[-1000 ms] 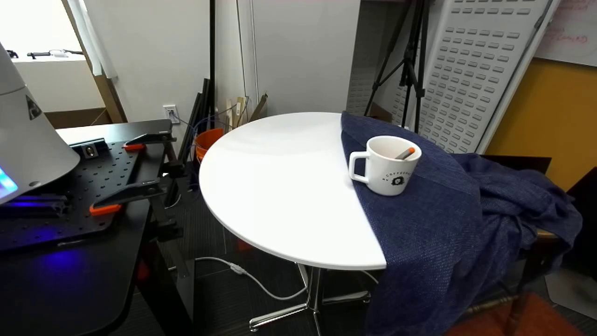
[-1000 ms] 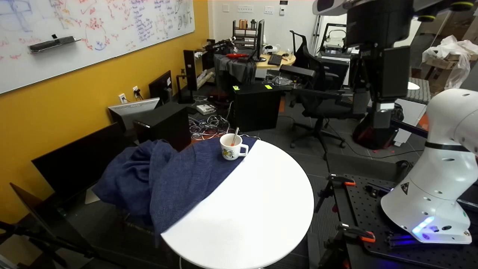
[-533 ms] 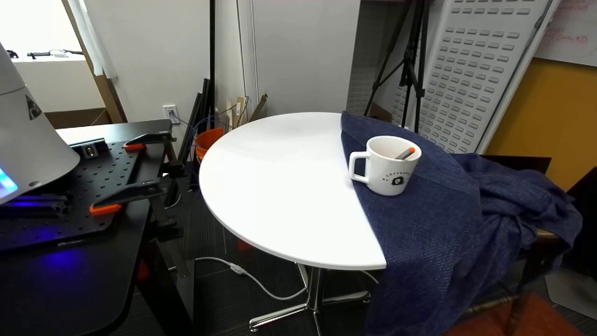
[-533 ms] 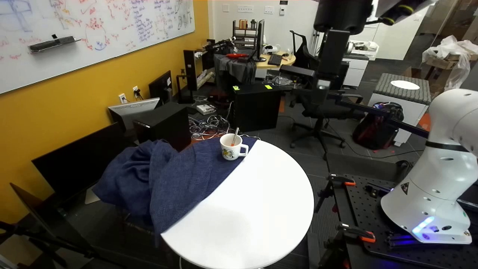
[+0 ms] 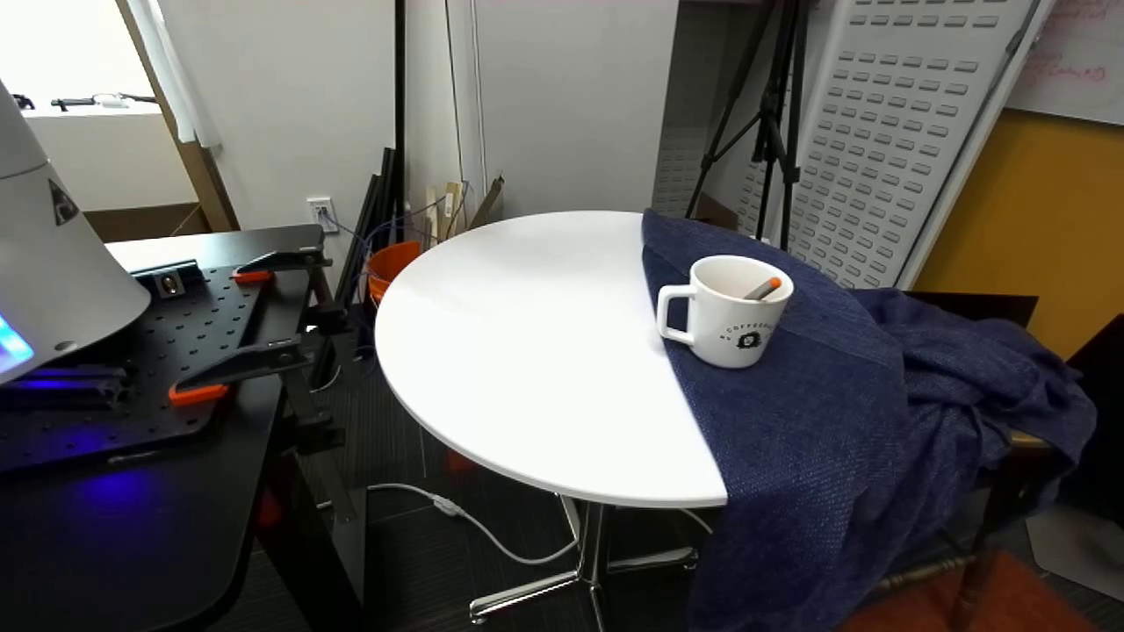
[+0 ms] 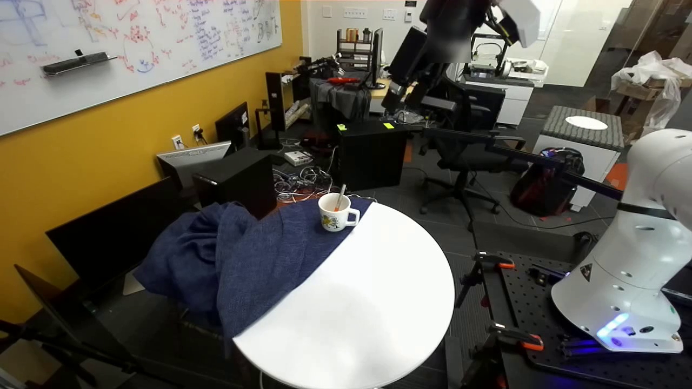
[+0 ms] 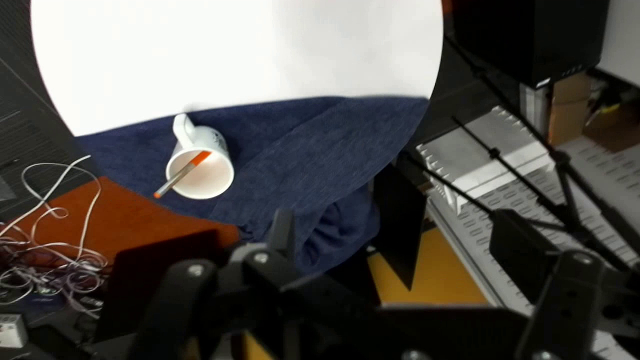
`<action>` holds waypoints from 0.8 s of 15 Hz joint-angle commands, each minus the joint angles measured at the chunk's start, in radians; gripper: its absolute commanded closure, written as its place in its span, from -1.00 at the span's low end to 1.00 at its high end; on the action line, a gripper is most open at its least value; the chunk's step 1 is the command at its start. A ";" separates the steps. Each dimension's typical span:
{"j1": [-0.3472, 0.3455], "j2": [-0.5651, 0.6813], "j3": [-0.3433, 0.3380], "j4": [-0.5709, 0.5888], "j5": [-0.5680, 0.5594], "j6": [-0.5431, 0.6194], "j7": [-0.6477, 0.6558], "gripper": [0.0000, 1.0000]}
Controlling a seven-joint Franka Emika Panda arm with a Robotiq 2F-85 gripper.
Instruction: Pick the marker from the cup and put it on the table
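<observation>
The marker (image 5: 766, 288), a thin grey stick with orange ends, leans in the white cup (image 5: 729, 325) and sticks out over the rim. Both also show in an exterior view, the marker (image 6: 341, 196) in the cup (image 6: 330, 220). In the wrist view the marker (image 7: 181, 175) crosses the mouth of the cup (image 7: 215, 175), left of the fingers. The cup stands on blue cloth that covers part of the round white table (image 5: 527, 351). My gripper (image 6: 404, 104) is open, tilted and high above the table, apart from the cup. Its spread fingers (image 7: 283, 232) also show in the wrist view.
The dark blue cloth (image 5: 817, 404) hangs over the table's edge. A black tripod (image 5: 773, 149) stands behind the table. The black workbench (image 6: 519, 302) carries the arm base. A black computer case (image 6: 373, 156) and loose cables (image 6: 308, 181) lie beyond the cup.
In an exterior view my gripper has moved left from the upper right and has tilted from nearly upright. The cup and marker have not moved.
</observation>
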 commanded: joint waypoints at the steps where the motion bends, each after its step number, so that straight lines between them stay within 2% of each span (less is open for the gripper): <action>1: -0.082 0.009 0.012 -0.030 -0.075 0.119 0.133 -1.00; 7: -0.247 0.065 0.034 -0.052 -0.226 0.274 0.387 -1.00; 10: -0.337 0.107 0.063 -0.047 -0.366 0.326 0.567 -1.00; 12: -0.402 0.141 0.097 -0.040 -0.499 0.344 0.720 -1.00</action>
